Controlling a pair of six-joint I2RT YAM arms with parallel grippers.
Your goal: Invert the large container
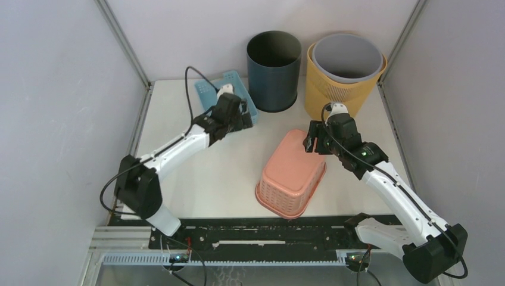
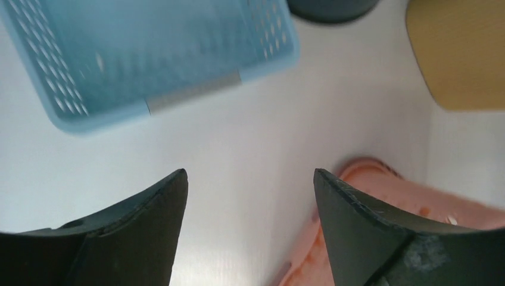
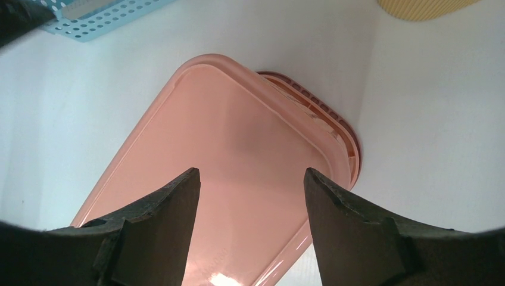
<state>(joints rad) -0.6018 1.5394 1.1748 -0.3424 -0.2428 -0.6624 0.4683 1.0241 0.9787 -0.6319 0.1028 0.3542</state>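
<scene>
The large container, a pink perforated basket (image 1: 292,173), lies bottom-up in the middle of the table, with its rim on the surface. Its smooth base (image 3: 238,131) fills the right wrist view. My right gripper (image 1: 314,145) hovers over the basket's far right end, open (image 3: 251,176), with nothing between its fingers. My left gripper (image 1: 244,117) hangs beside the blue basket at the back left, clear of the pink one. It is open (image 2: 250,179) over bare table. A corner of the pink basket (image 2: 464,205) shows behind its right finger.
A small blue perforated basket (image 1: 208,92) sits at the back left, partly under the left arm. A dark blue round bin (image 1: 274,71) stands at the back centre. To its right is a yellow bin (image 1: 333,95) with a grey bin (image 1: 347,58) nested inside. Cell walls close in both sides.
</scene>
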